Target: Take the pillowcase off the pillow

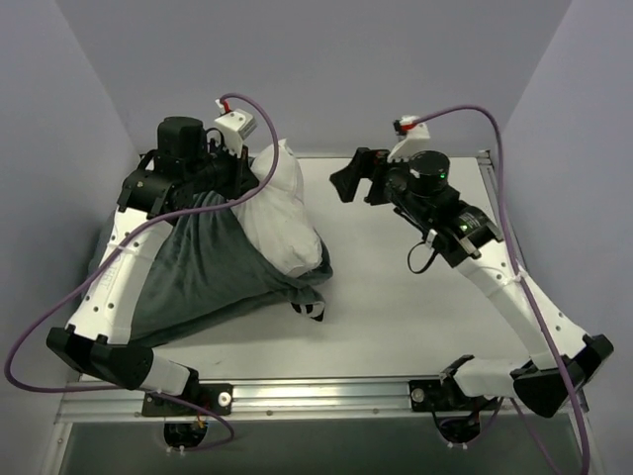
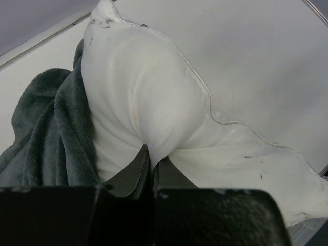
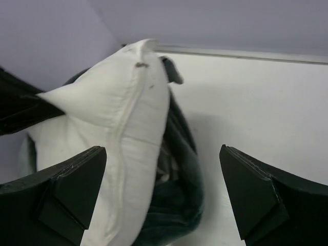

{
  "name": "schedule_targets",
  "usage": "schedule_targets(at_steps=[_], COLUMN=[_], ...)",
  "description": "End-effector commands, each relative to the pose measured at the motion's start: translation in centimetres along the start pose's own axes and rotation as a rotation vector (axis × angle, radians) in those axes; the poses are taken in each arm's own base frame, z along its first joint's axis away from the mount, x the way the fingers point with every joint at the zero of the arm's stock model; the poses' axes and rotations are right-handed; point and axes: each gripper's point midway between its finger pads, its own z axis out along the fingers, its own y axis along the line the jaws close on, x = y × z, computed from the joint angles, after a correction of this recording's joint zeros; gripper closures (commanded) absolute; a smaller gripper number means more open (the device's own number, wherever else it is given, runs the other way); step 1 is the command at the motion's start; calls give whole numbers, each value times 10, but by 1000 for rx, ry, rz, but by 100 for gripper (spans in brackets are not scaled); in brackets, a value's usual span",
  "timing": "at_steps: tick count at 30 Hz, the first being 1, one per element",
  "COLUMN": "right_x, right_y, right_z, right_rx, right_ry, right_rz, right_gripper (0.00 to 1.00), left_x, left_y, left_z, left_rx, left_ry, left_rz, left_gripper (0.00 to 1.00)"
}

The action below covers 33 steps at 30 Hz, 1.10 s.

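The left hand (image 1: pixel 237 174) is raised over the far left of the table (image 1: pixel 425 307), and the left wrist view shows this hand (image 2: pixel 151 160) with its jaws pressed together on a pinched fold of the white pillow (image 2: pixel 148 97). The pillow (image 1: pixel 282 213) stands tilted, one corner pointing up toward the far edge, its upper part bare and its lower end sitting in the mouth of the pillowcase (image 1: pixel 198 272). The pillowcase shows its dark grey plush face, bunched around the pillow's lower end and spread across the left of the table under the left arm; a small black-and-white striped bit shows at its near right tip. The right hand (image 1: pixel 348 180) hovers above the table to the right of the pillow and apart from it. In its own wrist view the right hand (image 3: pixel 161 152) has its jaws spread wide and grips nothing, with the pillow (image 3: pixel 123 123) and the dark pillowcase (image 3: pixel 179 179) lying beyond them.
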Motion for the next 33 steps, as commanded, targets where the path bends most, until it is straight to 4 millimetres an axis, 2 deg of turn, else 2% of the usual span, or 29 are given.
schedule_targets(at_steps=[1,3,4,5,6,8,11,15,17,18,19,21,22,23,25,26,28,29,30,31,32,33], right_x=[64,86,88,96,112,129,156,193,196,207,205,221,219,227,226,226,224,221,216,212,203,185], right_y=[51,77,107,119,126,148,158,158,167,171,178,181,188,191,201,205,201,197,189,183,167,161], right_z=[33,48,49,52,59,57,56,67,72,75,79,89,93,97,97,96,98,98,95,94,97,92], right_rx=[-179,-236,-333,-362,-377,-427,-446,-436,-465,-479,-502,-510,-540,-546,-604,-619,-614,-604,-589,-574,-547,-546], right_ry=[172,209,194,214,248,275,320,411,410,431,408,433,419,438,444,453,451,441,429,421,401,369], right_rz=[11,76,96,149,160,146,118,97,114,126,143,194,214,248,269,281,287,289,294,300,314,331], right_gripper=[0,0,0,0,0,0,0,0,0,0,0,3,6,15,33,59,89,100,100,100,100,100], left_x=[-54,-52,-50,-48,-47,-47,-47,-48,-52,-53,-57,-62,-64,-67,-68,-66,-65,-59,-57,-54,-44,-40], left_y=[-9,-10,-11,-10,-9,-9,-9,-15,-17,-19,-20,-21,-21,-20,-21,-21,-22,-23,-21,-17,-12,-6], left_z=[-17,-15,-14,-12,-11,-9,-6,1,1,2,0,1,0,0,0,0,-1,-2,-6,-9,-15,-20], left_rx=[0,3,7,6,6,3,8,49,57,66,68,74,72,70,71,72,77,78,68,50,11,-18], left_ry=[-187,-182,-179,-174,-171,-169,-169,-166,-178,-177,-189,-195,-201,-207,-208,-204,-200,-180,-174,-162,-123,-102], left_rz=[66,64,62,60,59,59,53,21,27,-4,-4,-12,-13,-14,-14,-13,-4,-2,18,50,56,98], left_gripper=[98,98,98,98,98,98,98,98,98,98,98,98,98,98,98,98,98,98,98,95,50,30])
